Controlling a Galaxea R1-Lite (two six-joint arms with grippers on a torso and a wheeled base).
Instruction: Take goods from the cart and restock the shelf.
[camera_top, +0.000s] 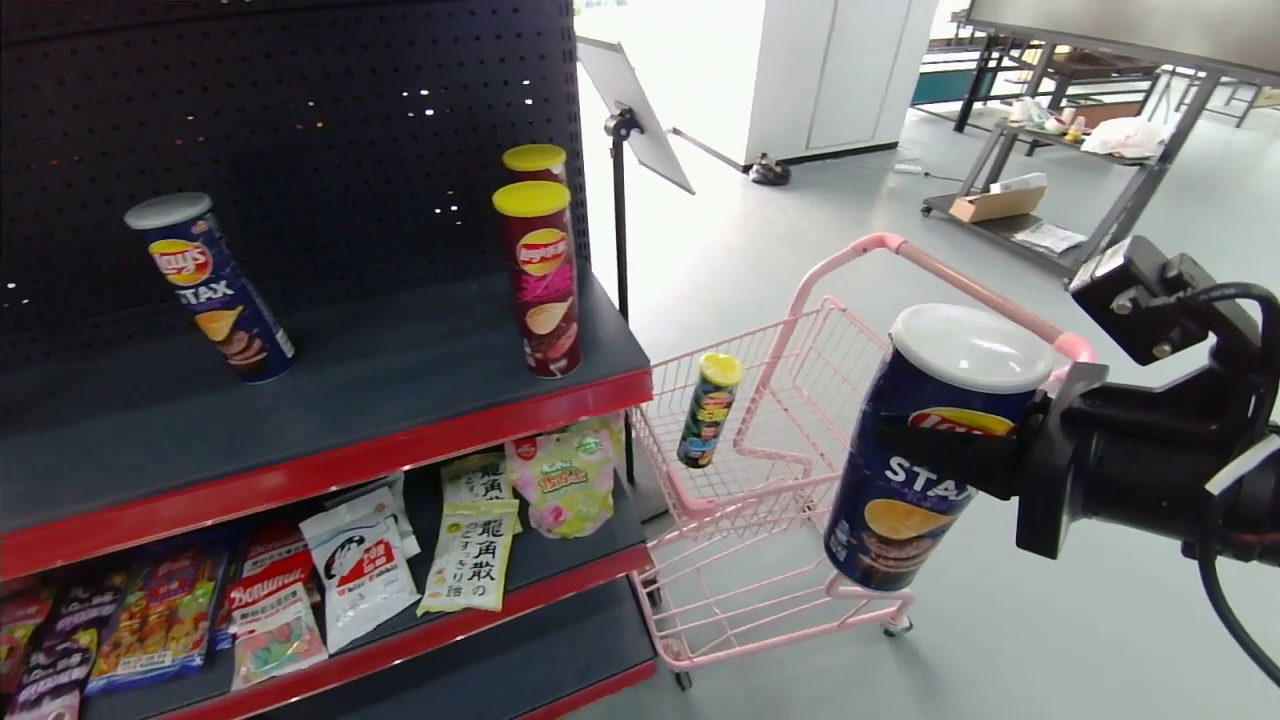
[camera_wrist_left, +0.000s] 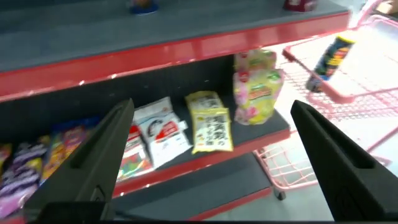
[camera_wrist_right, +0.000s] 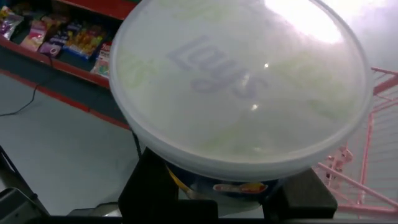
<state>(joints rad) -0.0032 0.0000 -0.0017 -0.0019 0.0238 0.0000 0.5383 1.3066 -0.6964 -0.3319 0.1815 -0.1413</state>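
Blue chip can (camera_top: 900, 520) hangs upright in the right pincer (camera_top: 960, 450), whose fingers clamp it about the middle, close by the handle of the pink cart (camera_top: 800, 330) and, as far as I can judge, lifted clear of the basket. It has yet to cross to the shelf (camera_top: 400, 350), which stands just beside the cart. On that top board, a second blue can (camera_top: 210, 290) stands far from the cart, and two maroon cans (camera_top: 540, 280) stand at the end nearest it, so three appear stocked. One green can (camera_top: 708, 410) leans inside the cart (the last one there, it seems). The left pincer (camera_wrist_left: 211, 168) is spread wide and empty, low before the shelf's lower board, where snack bags (camera_top: 370, 560) lie. Grey floor runs beyond the cart to a white cabinet (camera_top: 830, 70) and a metal rack (camera_top: 1060, 200).
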